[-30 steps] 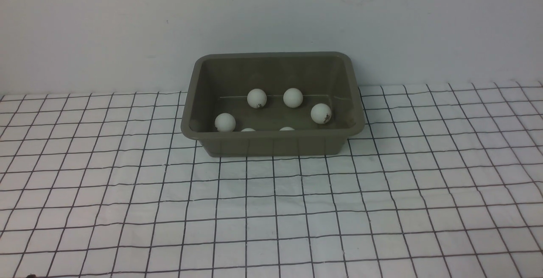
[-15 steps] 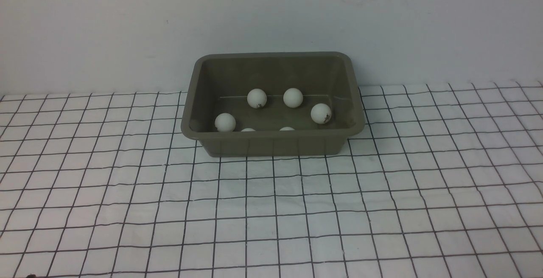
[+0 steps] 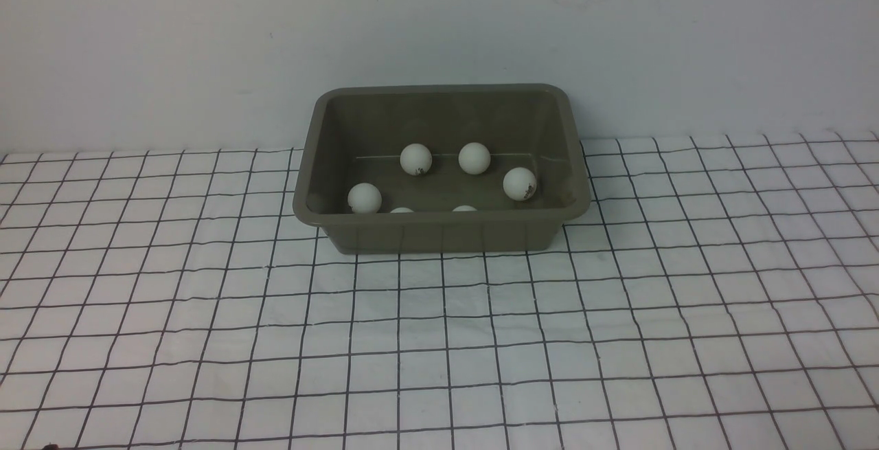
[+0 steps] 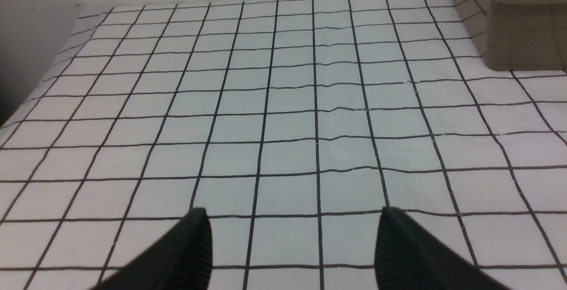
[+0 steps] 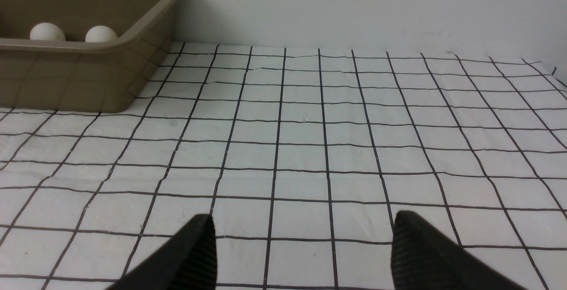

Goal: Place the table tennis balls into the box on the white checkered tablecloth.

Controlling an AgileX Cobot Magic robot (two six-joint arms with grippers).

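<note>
Every ball in sight is down in the box (image 3: 439,230), and not one is left out on the white checkered tablecloth (image 3: 439,340) in any view, so by the look of it the job is done or all but done. The front view shows four table tennis balls (image 3: 416,159) in full and the tops of two more peeking over the near wall; a seventh, if there is one, would be hidden behind that wall and cannot be confirmed. The box sits at twelve o'clock on the cloth, hard up near the back wall, an olive-grey tub with rounded corners, a rolled rim and sloping sides. The balls are small, matte and white, a couple carrying a dark printed mark, scattered loosely over the floor. Both arms are pulled back out of the front view. The left hand (image 4: 292,245) hangs over bare cloth, jaws spread wide, carrying nothing; the right hand (image 5: 301,250) is the same, agape and empty, the box off toward its ten o'clock.
</note>
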